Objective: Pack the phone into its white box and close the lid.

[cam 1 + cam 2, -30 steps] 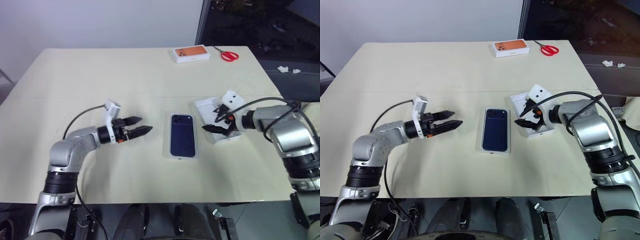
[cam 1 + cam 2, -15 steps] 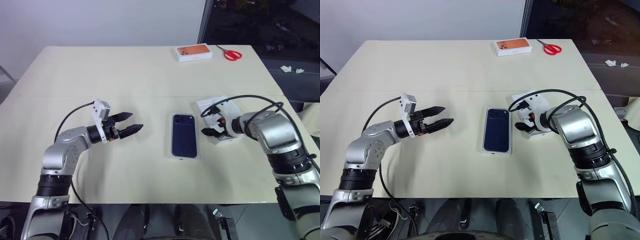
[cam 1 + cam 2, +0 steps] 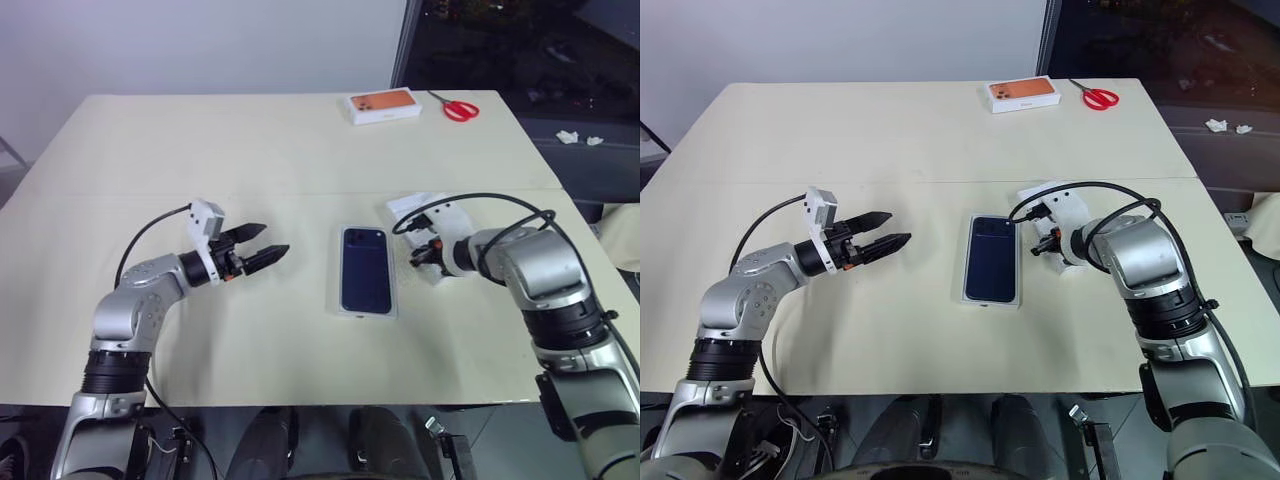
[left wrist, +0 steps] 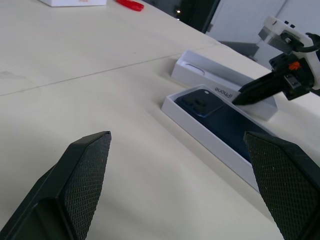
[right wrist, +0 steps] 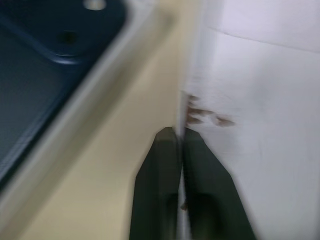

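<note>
Head view: slim dark blue phone (image 3: 365, 270) lies in the shallow white box (image 3: 365, 313) mid-table; left gripper (image 3: 262, 251) hovers well apart, fingers spread. Left wrist view: right gripper (image 4: 239, 98) tips at the white lid's (image 4: 200, 76) near wall. Right wrist view: fingers (image 5: 159, 175) pinched on that thin wall; a shallow bite could slip, or tug the box.

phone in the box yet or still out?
In. The phone lies flat inside the white box, whose rim shows all around it; the lid sits apart beside it, not on.
</note>
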Tool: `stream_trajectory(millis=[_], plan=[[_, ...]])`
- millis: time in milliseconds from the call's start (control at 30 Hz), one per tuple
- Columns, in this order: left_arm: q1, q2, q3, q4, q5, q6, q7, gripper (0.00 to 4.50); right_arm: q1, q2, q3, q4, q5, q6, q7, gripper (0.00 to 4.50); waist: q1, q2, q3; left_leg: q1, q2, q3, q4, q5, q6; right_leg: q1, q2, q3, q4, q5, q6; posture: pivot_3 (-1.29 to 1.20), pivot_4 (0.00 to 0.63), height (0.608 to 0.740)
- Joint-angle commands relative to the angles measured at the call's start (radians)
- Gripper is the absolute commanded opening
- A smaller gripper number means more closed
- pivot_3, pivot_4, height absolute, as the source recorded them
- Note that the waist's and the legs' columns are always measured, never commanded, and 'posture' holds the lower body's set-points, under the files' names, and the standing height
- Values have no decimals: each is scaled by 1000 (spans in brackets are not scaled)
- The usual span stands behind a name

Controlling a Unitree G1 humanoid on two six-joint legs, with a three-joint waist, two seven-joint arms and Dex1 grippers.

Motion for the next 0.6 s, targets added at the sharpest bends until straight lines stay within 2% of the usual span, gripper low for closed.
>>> stream_trajectory(millis=[33,167,333,433,467,600], plan=[[-15,4,12,-32,-11,-2,-1,4500,-12,-5,-27,-2,-5,-26,-20,26,0,0,0,0,0,0,0,0,0,0,0,0,0,0,0,0,150,740],[-15,6,11,-32,-9,1,2,4500,-35,3,-58,18,3,-52,-35,26,-1,0,0,0,0,0,0,0,0,0,0,0,0,0,0,0,150,740],[-20,3,18,-26,-10,-1,12,4500,-101,-15,-102,109,7,-184,-14,26,-8,0,0,0,0,0,0,0,0,0,1,0,0,0,0,0,150,740],[-35,10,44,-6,-13,-9,24,4500,-215,89,-272,151,125,-132,-9,26,-17,0,0,0,0,0,-1,0,0,-1,1,0,0,0,0,0,150,740],[-39,15,53,0,-15,-13,24,4500,-261,153,-366,162,187,-58,-12,26,-23,0,0,0,0,1,-1,0,0,-1,1,1,1,0,0,0,150,740],[-53,29,81,13,-28,-17,11,4500,-323,326,-575,147,360,135,12,26,-21,0,0,1,2,1,-1,1,-1,-2,3,2,5,0,0,0,150,740]])
